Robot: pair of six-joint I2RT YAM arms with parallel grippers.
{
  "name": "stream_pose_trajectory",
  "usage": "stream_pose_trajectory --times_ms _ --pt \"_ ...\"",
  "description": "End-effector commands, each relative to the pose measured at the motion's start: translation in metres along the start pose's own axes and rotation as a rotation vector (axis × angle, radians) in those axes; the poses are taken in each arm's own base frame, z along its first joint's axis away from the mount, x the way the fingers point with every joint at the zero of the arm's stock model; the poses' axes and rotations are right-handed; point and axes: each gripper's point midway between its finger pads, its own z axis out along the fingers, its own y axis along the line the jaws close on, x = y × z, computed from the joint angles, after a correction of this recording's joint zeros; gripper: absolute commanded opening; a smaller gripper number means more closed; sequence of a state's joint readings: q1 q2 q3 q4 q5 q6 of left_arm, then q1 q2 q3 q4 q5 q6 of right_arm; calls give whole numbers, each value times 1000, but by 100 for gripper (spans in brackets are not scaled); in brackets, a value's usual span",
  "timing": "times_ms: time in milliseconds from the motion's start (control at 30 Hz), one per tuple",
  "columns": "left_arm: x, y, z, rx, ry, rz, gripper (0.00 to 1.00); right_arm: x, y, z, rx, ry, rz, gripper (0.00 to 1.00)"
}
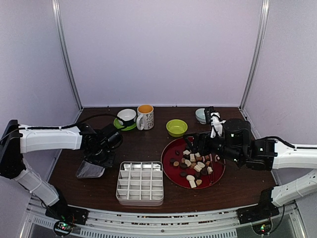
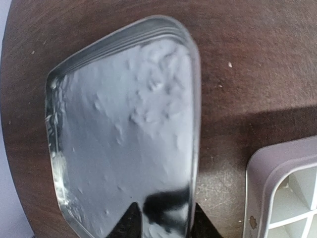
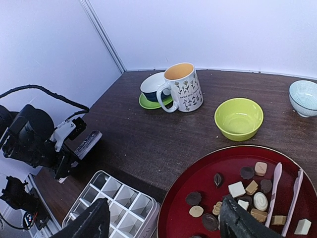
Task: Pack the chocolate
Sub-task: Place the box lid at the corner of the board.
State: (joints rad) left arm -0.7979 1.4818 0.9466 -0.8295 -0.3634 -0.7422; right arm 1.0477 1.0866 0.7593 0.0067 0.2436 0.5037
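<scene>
I log colours: table [image 1: 148, 144] dark brown | tray [image 1: 171, 148], 4 o'clock, red | chocolate [image 1: 194, 166] dark brown, tan, cream | tongs [image 3: 274, 191] pink | mug [image 1: 145, 117], 12 o'clock, white, flower print, orange inside | saucer [image 3: 146, 104] green | bowl [image 1: 177, 127], 1 o'clock, lime | box [image 1: 140, 182], 6 o'clock, white

Scattered over a red tray [image 1: 168, 151] lay the chocolate [image 1: 194, 166].
The small pieces were dark brown, tan and cream-white, in round, square and oblong shapes. They lay loose and unsorted, mostly clustered across the tray's middle, with a few dark pieces set apart toward its left side.
</scene>
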Motion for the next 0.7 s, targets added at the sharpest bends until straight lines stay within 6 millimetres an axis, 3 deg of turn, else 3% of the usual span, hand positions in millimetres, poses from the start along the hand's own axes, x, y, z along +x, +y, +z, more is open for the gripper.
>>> stream_pose_trajectory --times_ms 0,200,333,433,600,667 --pt "-1 -17 8 82 -9 -46 44 -1 -12 -6 46 -17 -20 77" --pt "-4 -20 -3 142 -47 -74 62 1 -16 -8 55 -15 -4 77" --pt "-7 -13 -13 133 -69 -81 66 0 -16 -8 58 -18 -3 78" --pt "-16 -9 -30 171 -144 -102 71 0 -20 -7 85 -14 -7 78" --pt "-32 2 -63 229 -282 -134 95 1 -27 -6 136 2 -20 80" --pt "-38 8 -75 235 -327 -138 98 0 -29 -7 143 2 -33 81"
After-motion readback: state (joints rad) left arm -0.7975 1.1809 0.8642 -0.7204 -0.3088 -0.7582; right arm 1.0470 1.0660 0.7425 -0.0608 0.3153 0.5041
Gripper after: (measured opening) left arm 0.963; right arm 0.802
